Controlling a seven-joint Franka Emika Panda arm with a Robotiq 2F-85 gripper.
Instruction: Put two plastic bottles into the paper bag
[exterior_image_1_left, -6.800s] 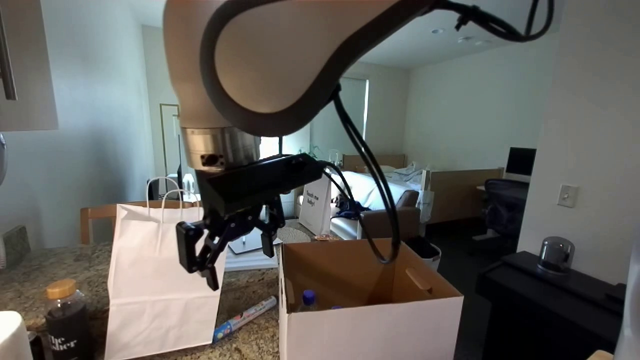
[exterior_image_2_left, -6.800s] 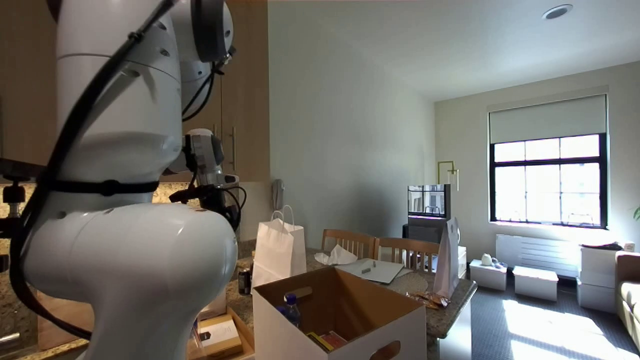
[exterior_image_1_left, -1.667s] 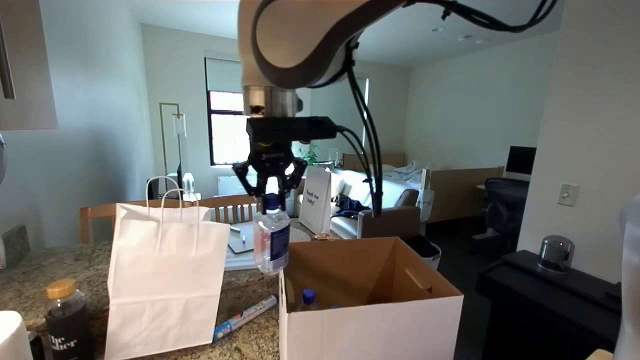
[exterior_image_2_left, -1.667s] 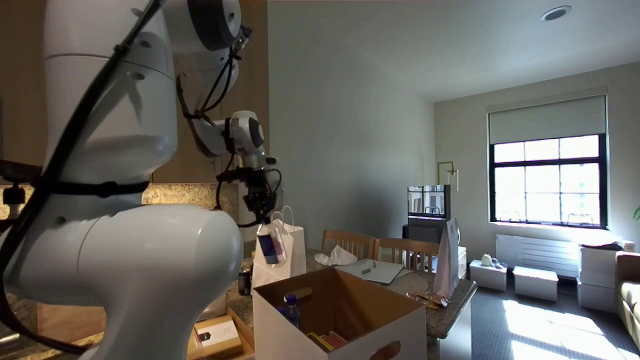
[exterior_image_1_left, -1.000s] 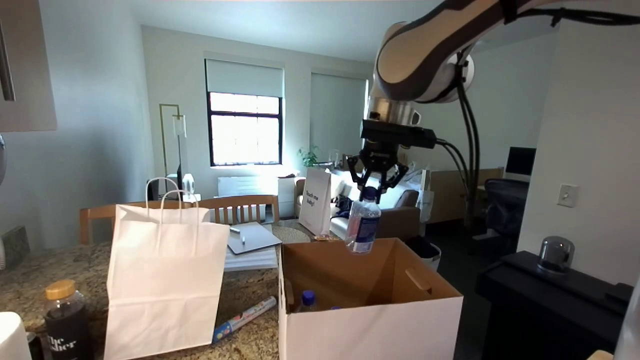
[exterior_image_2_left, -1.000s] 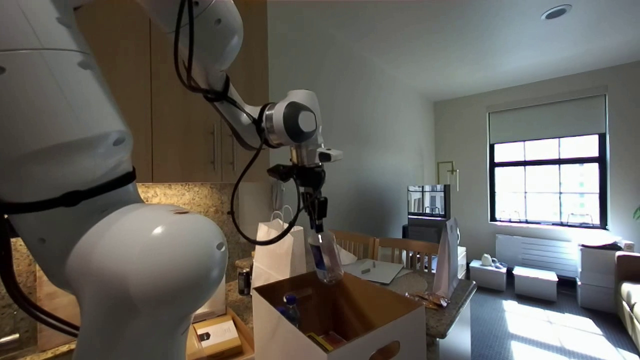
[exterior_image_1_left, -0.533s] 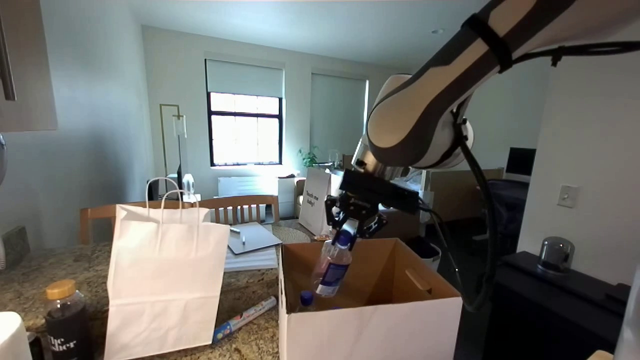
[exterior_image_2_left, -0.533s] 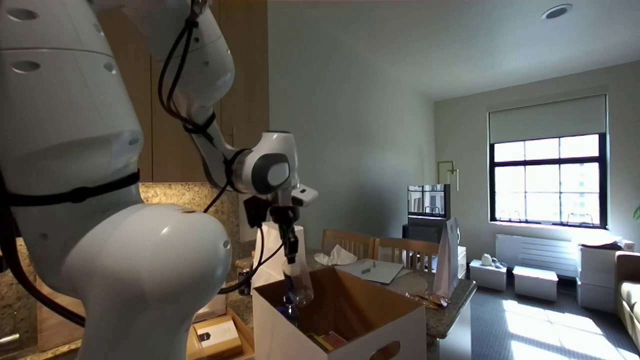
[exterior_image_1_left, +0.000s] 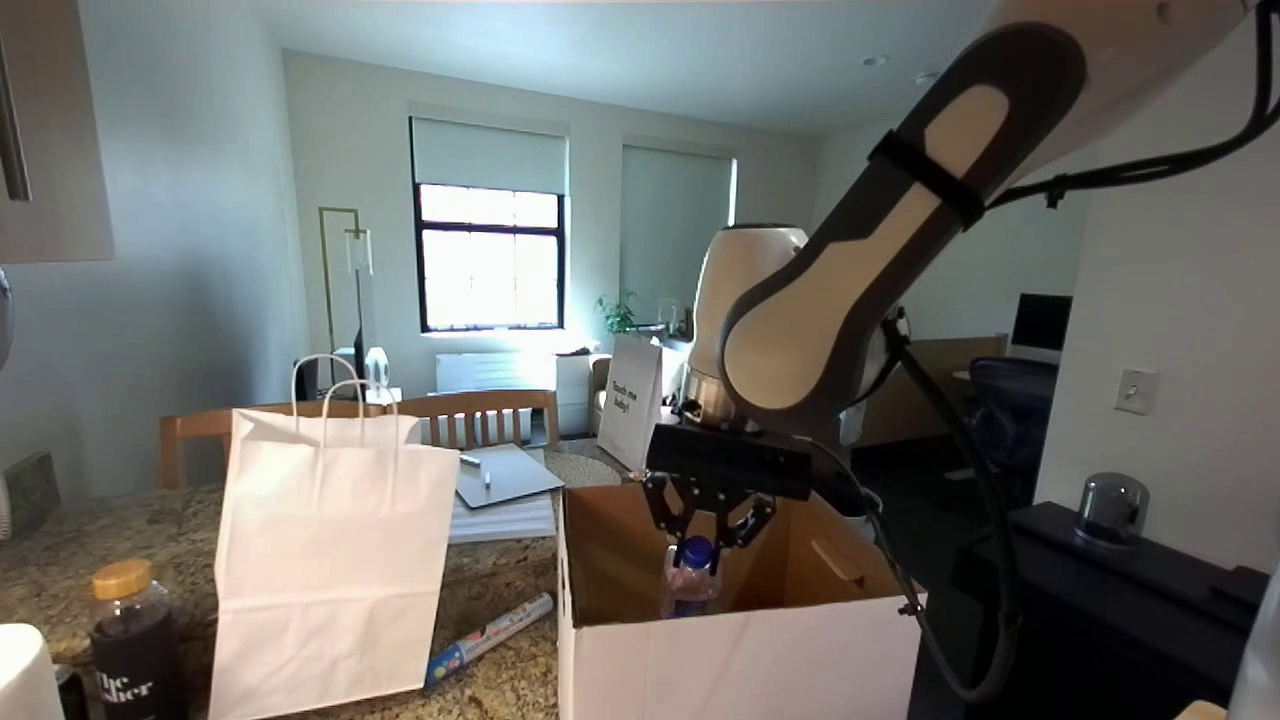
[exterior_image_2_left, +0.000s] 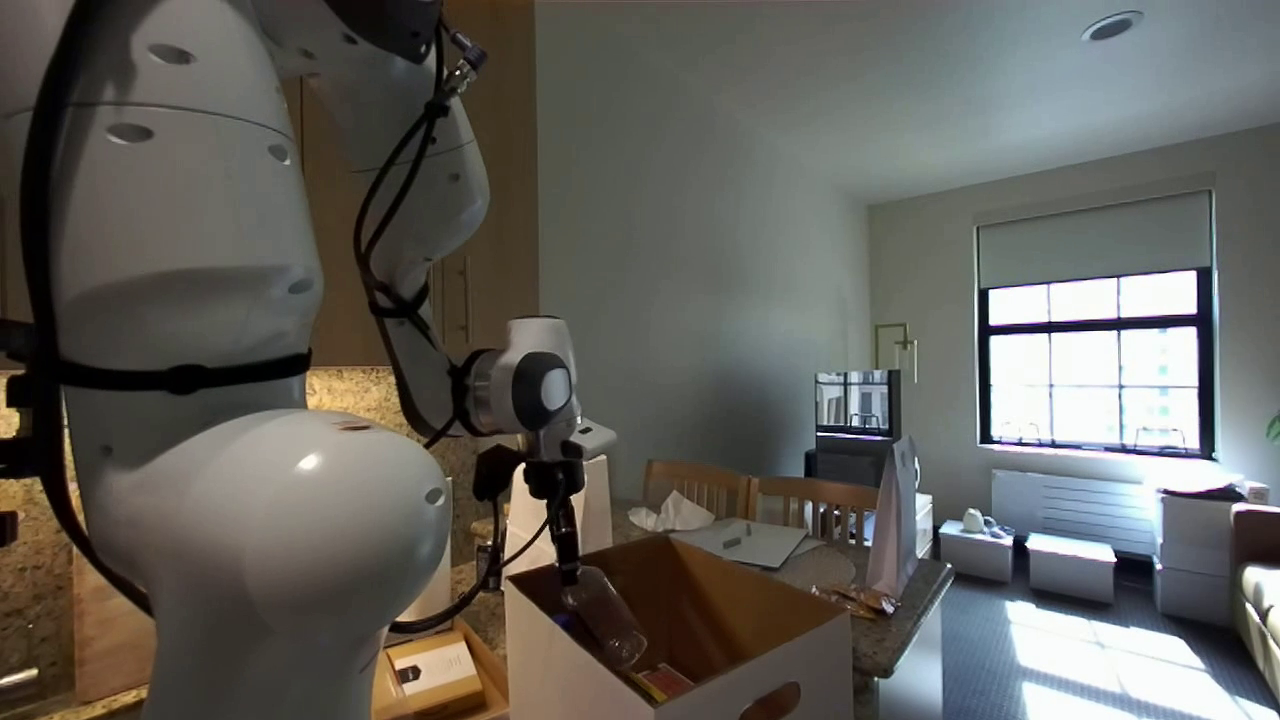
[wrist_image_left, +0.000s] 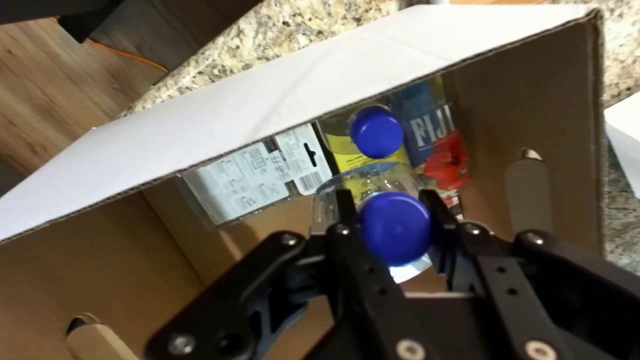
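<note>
My gripper is down inside the cardboard box, shut on the blue cap of a clear plastic bottle. In the wrist view that cap sits between both fingers. The bottle body hangs slanted within the box in an exterior view. A second blue cap shows in the box beside the held bottle, close to the wall; most of its bottle is hidden. The white paper bag stands upright on the counter, apart from the gripper, and is partly behind the arm in an exterior view.
Inside the box lie a white printed package, a yellow item and a blue FIJI label. A patterned tube lies between bag and box. A dark bottle with orange lid stands beside the bag.
Earlier the gripper was empty by the paper bag; then it held the bottle, moved across over the box and lowered it inside. The other bottle's cap has dropped from an exterior view.
</note>
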